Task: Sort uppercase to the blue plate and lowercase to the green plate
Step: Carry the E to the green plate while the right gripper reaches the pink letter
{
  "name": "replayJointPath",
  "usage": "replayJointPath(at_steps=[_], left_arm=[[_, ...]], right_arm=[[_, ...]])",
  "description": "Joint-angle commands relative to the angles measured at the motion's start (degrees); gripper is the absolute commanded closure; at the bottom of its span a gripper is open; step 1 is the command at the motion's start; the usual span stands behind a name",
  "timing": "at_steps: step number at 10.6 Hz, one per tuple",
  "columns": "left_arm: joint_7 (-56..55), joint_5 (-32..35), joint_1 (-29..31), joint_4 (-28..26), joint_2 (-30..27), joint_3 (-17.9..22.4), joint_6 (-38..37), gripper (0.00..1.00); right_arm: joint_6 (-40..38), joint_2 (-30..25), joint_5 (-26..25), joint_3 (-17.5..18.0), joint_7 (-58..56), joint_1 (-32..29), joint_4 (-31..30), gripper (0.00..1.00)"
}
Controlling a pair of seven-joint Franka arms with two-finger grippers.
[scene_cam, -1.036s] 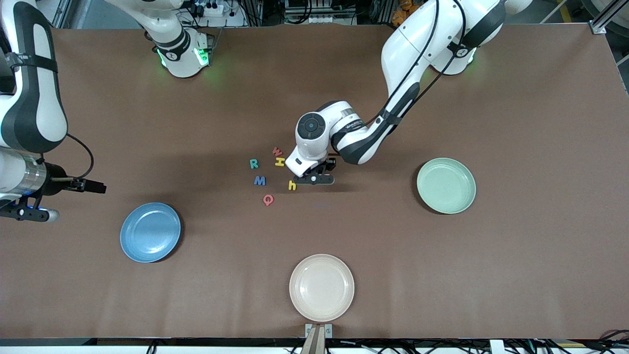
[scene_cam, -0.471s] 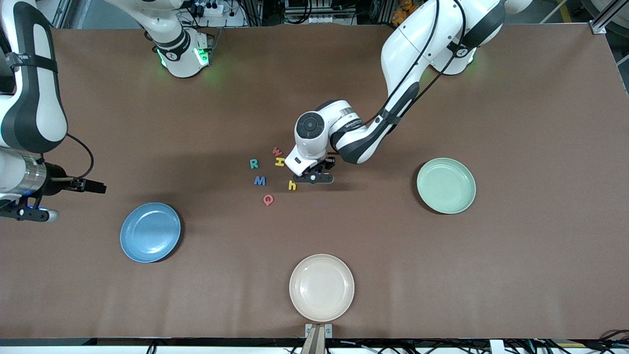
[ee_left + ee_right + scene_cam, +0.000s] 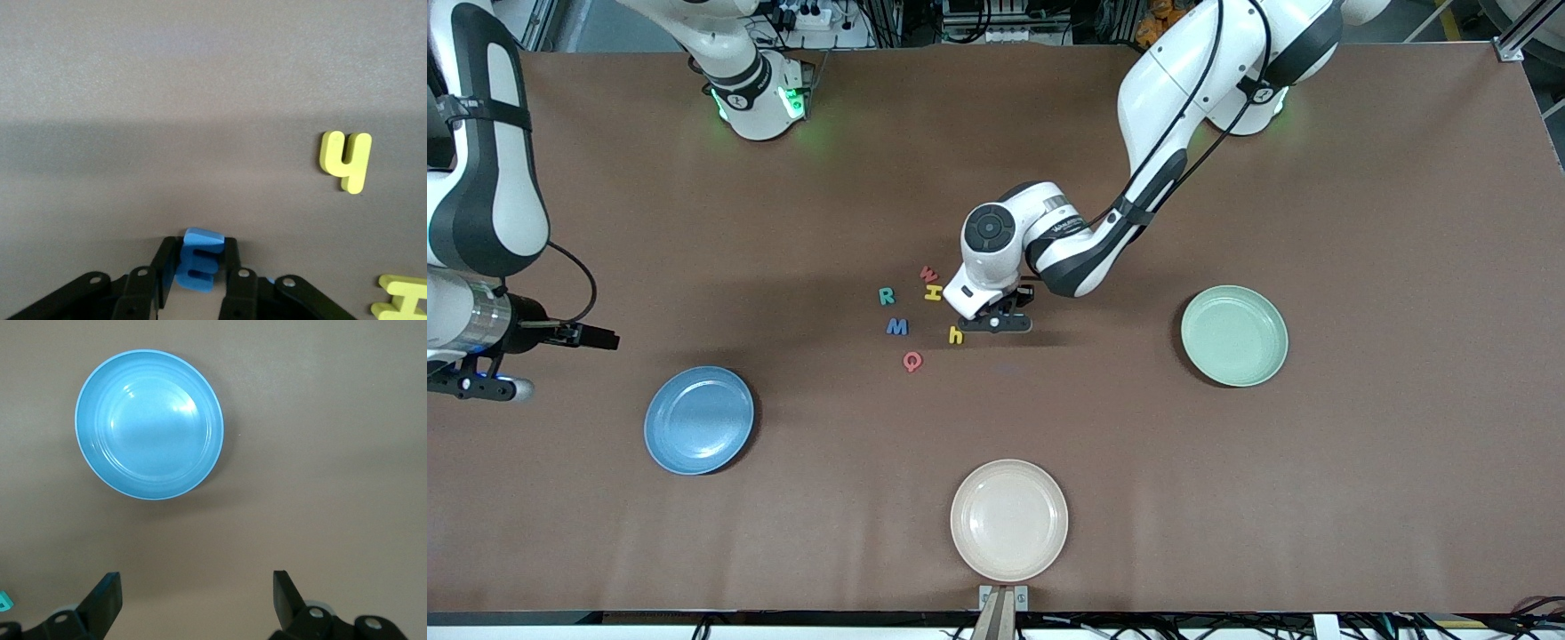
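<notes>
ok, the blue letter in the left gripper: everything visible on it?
The small blue letter looks like thick matte foam, lighter on its top edge. It stands on edge between the left gripper's two black fingers, pinched on both sides, at the brown table. Which letter it is cannot be told. It sits beside the yellow h; the front view hides it under the wrist.

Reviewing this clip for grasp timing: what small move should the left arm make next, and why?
Probably lift straight up. The left gripper has its fingers pressed against both sides of the blue lowercase letter, low at the table beside the yellow h. All three plates look empty, and the green plate is where it belongs. The right gripper waits open.
</notes>
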Motion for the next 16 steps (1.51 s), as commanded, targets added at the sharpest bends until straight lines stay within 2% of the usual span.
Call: replayJointPath(at_steps=[1,4,7,9,11,12,13,14,16], left_arm=[[0.45,-0.27,0.33,0.66,0.51,0.23,-1.36,0.79],[0.54,-0.27,1.11,0.75,0.16,0.05,-1.63,0.83],[1.76,-0.97,3.56,1.71,-1.60,-1.44,-6.01,0.83],[6.49,-4.74,8.99,3.02,-3.26,-5.29,-9.35,0.83],[9.93,-5.72,16.11,3.56,-6.16,-10.30,-12.51,0.84],[10.64,-5.72,19.19,3.56,-7.83,-11.80,-13.22,0.84],[12.21,-6.16,22.01,3.47,-10.63,-12.68,-13.66,0.84],[14.92,-8.86,23.95,3.39,-13.53,-12.87,-14.36,0.84],[22.03,-13.97,27.99,3.39,-18.02,-12.61,-20.75,0.86]], right_arm=[[-0.28,-0.08,-0.70,0.69,1.02,-0.04,0.08,0.00],[-0.28,-0.08,-0.18,0.78,1.11,0.31,0.00,0.00],[-0.28,0.01,0.00,0.87,1.37,0.75,0.00,0.00],[-0.46,0.01,1.05,0.96,1.55,2.84,-0.09,0.00],[-0.28,0.01,1.31,0.96,1.63,5.75,-0.09,0.00],[-0.11,0.27,3.23,0.87,1.90,6.89,-0.70,0.00],[1.29,0.44,5.69,0.87,4.07,7.86,-1.58,0.00],[3.56,0.88,5.97,0.87,5.84,9.87,-2.80,0.00],[9.88,2.37,6.24,0.87,11.70,14.61,-5.27,0.00]])
